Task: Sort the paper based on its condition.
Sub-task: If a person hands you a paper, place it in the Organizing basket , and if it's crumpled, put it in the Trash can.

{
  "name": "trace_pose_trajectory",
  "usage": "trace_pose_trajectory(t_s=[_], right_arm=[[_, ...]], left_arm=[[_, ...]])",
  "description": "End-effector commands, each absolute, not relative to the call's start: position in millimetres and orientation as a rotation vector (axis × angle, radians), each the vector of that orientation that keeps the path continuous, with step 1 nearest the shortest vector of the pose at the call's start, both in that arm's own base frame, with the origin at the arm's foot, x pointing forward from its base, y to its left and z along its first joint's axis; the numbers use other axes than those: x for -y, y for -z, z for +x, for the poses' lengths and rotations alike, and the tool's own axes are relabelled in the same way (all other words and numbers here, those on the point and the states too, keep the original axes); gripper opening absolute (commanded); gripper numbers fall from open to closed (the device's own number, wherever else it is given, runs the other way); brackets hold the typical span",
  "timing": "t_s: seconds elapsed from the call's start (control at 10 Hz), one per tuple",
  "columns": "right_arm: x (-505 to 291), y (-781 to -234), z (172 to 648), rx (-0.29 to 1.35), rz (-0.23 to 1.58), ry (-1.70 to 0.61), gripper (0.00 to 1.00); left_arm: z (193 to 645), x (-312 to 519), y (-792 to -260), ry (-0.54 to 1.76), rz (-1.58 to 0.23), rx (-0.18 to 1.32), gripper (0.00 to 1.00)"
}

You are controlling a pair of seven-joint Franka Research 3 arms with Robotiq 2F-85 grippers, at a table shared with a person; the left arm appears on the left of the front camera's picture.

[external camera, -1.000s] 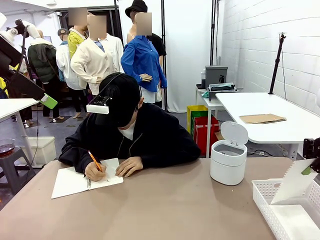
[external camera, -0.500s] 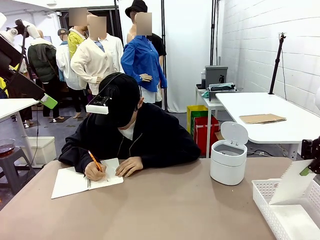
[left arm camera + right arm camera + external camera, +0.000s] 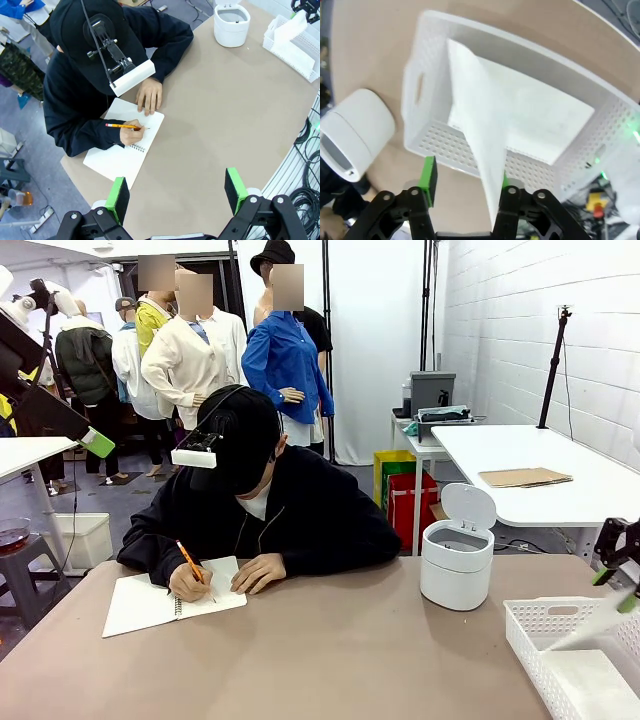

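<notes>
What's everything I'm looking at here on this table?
table: one, brown, between robot and person
basket: one, white, robot's right near corner
paper: one white sheet tilted in basket, more flat beneath
bin: one, white, lid up, behind basket
notebook: one, white, open before person
pencil: one, orange, in person's hand
person: one, black top, writing at far side
left gripper: open, above table's edge
right gripper: open, above basket
</notes>
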State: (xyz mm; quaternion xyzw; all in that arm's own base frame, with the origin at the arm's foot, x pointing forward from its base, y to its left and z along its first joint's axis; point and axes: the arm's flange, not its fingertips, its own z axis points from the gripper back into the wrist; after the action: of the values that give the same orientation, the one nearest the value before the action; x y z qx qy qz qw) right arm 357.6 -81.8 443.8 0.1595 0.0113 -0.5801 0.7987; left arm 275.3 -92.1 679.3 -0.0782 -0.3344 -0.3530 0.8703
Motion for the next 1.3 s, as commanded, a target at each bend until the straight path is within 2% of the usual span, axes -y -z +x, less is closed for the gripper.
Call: trace_pose_trajectory(t_s=[0.0,0.4,0.6,0.7,0.8,1.2], right_arm=[[84.8,-473.4,346.8,-0.109,0.252,1.235,1.00],[90.1,-527.2,337.6,-0.377,0.216,1.174,1.00],[90.2,-535.1,351.3,-0.374,0.231,1.141,1.00],[82.7,-529.6,365.6,-0.324,0.182,1.113,1.00],[86.1,-535.5,336.7,-0.367,0.236,1.157,1.00],[86.1,-535.5,336.7,-0.367,0.236,1.157,1.00]], left_arm=[[274.8,91.2,-679.1,0.739,-0.164,0.698,1.00],[274.8,91.2,-679.1,0.739,-0.164,0.698,1.00],[274.8,91.2,-679.1,0.739,-0.164,0.698,1.00],[274.8,91.2,-679.1,0.739,-0.164,0.698,1.00],[274.8,91.2,-679.1,0.739,-0.164,0.698,1.00],[274.8,91.2,-679.1,0.739,-0.164,0.698,1.00]])
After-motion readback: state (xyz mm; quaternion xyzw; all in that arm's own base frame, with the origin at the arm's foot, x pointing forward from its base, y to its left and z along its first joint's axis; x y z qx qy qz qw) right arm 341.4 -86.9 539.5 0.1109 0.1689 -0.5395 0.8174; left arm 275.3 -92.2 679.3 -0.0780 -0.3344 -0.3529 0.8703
